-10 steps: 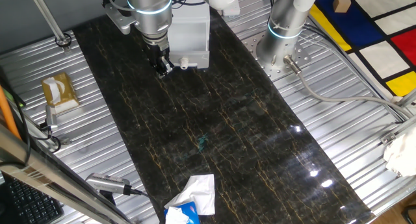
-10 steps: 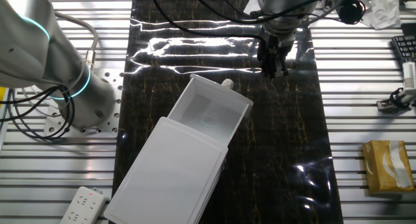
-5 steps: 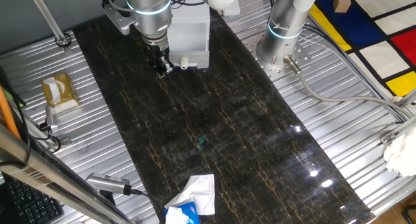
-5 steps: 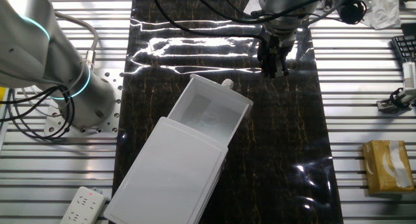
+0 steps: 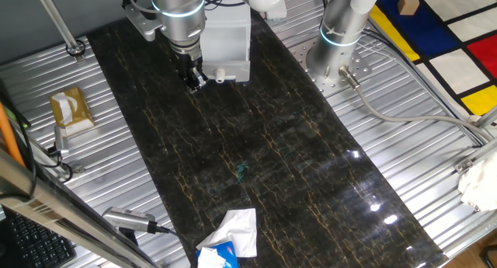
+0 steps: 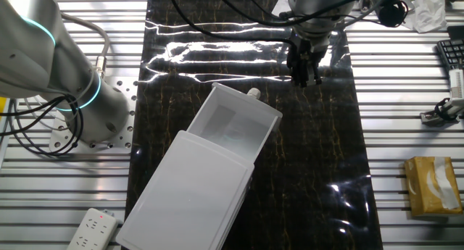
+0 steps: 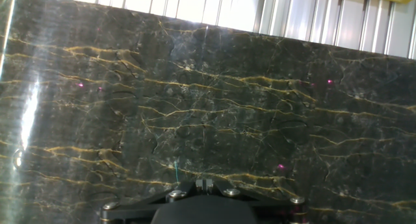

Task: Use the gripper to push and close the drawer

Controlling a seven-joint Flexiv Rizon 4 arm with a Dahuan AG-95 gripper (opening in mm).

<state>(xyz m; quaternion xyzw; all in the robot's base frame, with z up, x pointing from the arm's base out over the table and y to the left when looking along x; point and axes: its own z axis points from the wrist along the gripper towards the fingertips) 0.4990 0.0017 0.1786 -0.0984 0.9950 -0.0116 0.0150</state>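
Tool (image 6: 303,80) pinched narrow, holding nothing | no movement since a second ago | drawer (image 6: 235,127) still open | push not begun

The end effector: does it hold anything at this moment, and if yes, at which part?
Nothing is held. The end effector hangs beside the open drawer, apart from its knob; the hand view shows its fingers together over bare marble.

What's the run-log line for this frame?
phase: approach | gripper: shut, empty, beside drawer knob, apart | drawer: open, tray pulled out | knob: untouched | push: not started
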